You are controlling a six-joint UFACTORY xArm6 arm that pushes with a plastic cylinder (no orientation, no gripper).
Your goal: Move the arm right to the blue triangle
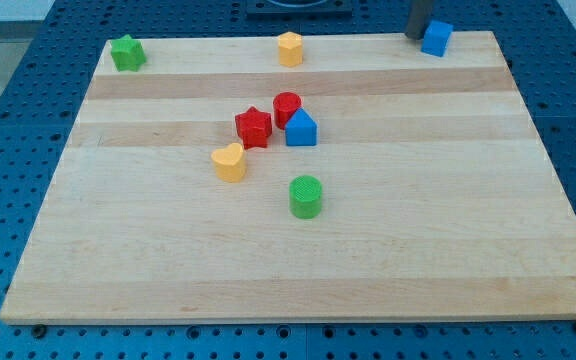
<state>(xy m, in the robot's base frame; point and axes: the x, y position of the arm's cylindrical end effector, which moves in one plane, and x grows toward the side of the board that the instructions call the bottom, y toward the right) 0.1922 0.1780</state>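
A large pale wooden board (298,250) with visible lengthwise planks fills most of the view, resting on a blue perforated metal table (18,180) whose holes show round every edge. The arm's dark rod comes in at the view's top right, and its tip (414,37) stands at the board's far edge, just left of a small blue plastic cube (436,38) and close to or touching it; the arm carries no gripper, so there are no jaws to be open or closed and nothing is held. The task's thing, the blue plastic triangle block (301,129), sits near the board's middle, well apart from the tip, toward the view's lower left of it. It is crowded: a red plastic cylinder (287,107) touches or nearly touches it at the upper left, and a red plastic star-shaped block (253,126) lies just beside it on the left. A green plastic cylinder (306,196) stands below, a yellow plastic heart-shaped block (230,161) to the lower left, a yellow plastic hexagon block (289,48) at the top edge and a green plastic star-shaped block (126,52) in the top left corner. The likely trouble is overshoot: arriving too fast would knock the triangle into its red neighbours, and setting off carelessly could drag the blue cube off the edge
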